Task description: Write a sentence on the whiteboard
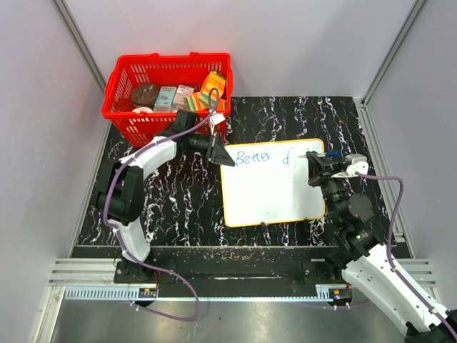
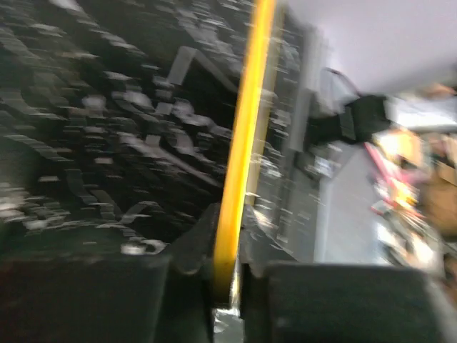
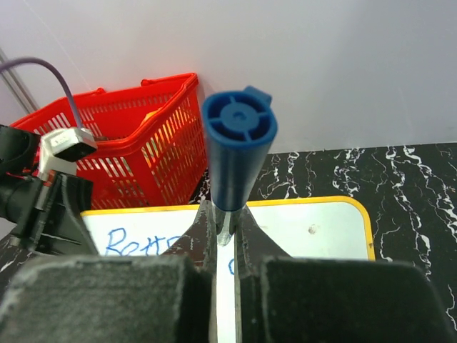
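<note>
Blue plastic marker (image 3: 238, 143), round and ribbed, is pinched by the right gripper (image 3: 226, 234). The flat white whiteboard (image 1: 275, 196) is held up mid-frame, the sentence (image 1: 255, 158) along its top; the left gripper (image 1: 221, 156) clamps its yellow rim.

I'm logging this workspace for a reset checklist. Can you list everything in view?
whiteboard: one, white with a yellow rim, held up over the mat in the centre
writing: one unfinished line, blue, along the whiteboard's top edge
marker: one, blue, nearly level over the whiteboard
basket: one, red, far left corner of the mat
packages: several, mixed colours, inside the basket
mat: one, black with white veins, under everything
arms: two, white and black, at the near edge
left end effector: one, black, clamped on the whiteboard's rim
right end effector: one, black, gripping the marker
</note>
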Available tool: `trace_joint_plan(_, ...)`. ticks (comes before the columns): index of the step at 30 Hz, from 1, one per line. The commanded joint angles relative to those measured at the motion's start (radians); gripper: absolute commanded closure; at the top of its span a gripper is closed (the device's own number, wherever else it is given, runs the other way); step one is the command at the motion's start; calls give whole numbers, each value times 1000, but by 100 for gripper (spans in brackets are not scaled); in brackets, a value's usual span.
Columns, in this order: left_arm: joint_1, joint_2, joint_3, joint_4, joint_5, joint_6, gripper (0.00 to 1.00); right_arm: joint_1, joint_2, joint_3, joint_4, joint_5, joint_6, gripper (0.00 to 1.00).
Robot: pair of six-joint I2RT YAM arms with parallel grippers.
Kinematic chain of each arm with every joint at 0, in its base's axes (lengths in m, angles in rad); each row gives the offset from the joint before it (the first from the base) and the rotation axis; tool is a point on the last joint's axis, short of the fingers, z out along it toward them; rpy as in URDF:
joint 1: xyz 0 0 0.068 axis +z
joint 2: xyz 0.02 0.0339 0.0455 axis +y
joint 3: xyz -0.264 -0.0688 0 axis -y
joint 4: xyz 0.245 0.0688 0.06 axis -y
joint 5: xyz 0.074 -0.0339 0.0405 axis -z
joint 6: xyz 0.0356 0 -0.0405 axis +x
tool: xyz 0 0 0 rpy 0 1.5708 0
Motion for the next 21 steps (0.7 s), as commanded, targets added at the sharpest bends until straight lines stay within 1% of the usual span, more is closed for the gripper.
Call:
trace_joint_plan(1,6,24,100,-122,19,166,100,5,4,-20,57,34,-37,100)
trace_joint_plan(2,7,30,115,-217,22,256,100,5,4,-24,65,33,-44,100)
trace_joint_plan(4,9,59,169,-314,18,348,100,5,5,-44,83,10,-55,100)
trace_joint_plan(5,12,70,190,-410,6,431,100,6,7,-53,109,-1,-63,100)
trace_joint_plan(8,29,107,248,-506,9,499,100,5,31,-78,151,-29,-72,100)
trace_joint_plan(11,35,116,250,-506,16,496,100,5,57,-84,157,-39,-71,100)
trace_joint_plan(16,35,119,267,-505,-8,473,100,5,65,-121,218,-4,-87,100)
trace_joint_plan(21,33,118,270,-488,-27,447,100,5,132,-145,310,25,-87,100)
